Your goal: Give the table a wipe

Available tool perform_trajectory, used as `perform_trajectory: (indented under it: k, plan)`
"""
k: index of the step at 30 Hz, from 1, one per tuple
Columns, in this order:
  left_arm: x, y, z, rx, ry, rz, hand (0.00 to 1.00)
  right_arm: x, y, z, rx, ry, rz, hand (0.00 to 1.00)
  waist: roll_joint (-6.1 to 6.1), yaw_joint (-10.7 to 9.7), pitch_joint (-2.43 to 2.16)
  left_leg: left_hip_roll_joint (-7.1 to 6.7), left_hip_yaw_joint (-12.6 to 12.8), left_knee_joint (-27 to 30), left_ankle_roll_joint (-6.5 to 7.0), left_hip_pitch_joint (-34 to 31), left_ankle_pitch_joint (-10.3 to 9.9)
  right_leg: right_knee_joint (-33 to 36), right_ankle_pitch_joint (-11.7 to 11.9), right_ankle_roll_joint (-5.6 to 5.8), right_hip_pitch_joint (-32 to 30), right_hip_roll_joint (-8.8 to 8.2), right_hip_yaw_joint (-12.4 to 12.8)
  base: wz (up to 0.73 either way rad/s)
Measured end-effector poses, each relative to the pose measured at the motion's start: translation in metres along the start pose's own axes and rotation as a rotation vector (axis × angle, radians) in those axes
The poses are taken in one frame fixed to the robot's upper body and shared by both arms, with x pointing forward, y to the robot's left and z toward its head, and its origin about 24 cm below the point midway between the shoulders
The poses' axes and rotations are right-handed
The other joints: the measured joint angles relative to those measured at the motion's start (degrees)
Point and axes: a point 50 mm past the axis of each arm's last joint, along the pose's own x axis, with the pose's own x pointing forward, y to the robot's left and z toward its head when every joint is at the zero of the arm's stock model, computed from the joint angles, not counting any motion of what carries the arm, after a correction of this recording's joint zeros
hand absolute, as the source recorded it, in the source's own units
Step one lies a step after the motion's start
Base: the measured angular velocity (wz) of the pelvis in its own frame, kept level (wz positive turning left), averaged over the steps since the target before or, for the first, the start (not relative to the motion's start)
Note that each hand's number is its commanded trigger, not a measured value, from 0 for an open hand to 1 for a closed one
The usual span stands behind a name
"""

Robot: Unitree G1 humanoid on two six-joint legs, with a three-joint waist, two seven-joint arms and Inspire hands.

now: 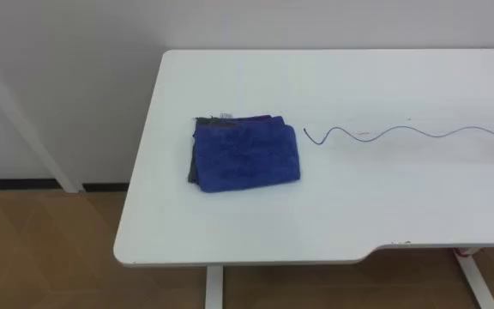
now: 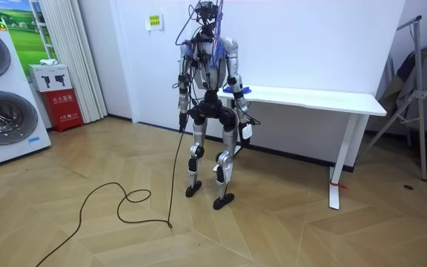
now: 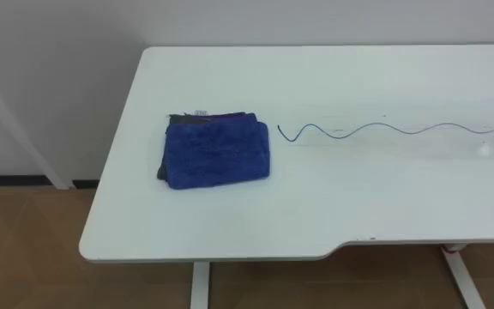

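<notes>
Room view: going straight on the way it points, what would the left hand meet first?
Probably the floor: the left hand hangs pointing down at the robot's side, with nothing seen beneath it.

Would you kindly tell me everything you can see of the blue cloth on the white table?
The blue cloth is a plush, towel-like fabric folded into a thick, rough rectangle with rounded front corners. A darker grey layer peeks out along its left and rear edges, with a small white tag at the rear. It lies flat toward the left end of the white table, just left of a thin wavy blue line, a small gap apart. Only the tabletop touches it.
</notes>
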Motion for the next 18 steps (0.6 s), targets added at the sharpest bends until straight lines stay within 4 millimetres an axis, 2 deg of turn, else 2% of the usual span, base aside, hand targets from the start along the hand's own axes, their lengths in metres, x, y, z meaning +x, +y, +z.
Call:
perform_trajectory:
  k: [12, 18]
  plan:
    - [0.0002, 0.001, 0.001, -0.013, -0.005, 0.004, 0.0, 0.0006, 0.0017, 0.0043, 0.005, -0.011, 0.015, 0.0, -0.04, -0.02, -0.15, -0.08, -0.1, 0.02, 0.0, 0.0, 0.0, -0.5, -0.03, 0.04, -0.21, -0.05, -0.37, 0.0]
    - [-0.0004, 0.0051, -0.0038, -0.035, 0.009, 0.015, 0.0, -0.0004, -0.0014, -0.001, 0.149, -0.009, 0.012, 0.0, -0.46, 0.01, -0.18, -0.09, 0.14, -0.09, 0.0, 0.23, 0.0, -0.71, -0.03, 0.04, 0.11, -0.03, -0.07, 0.0]
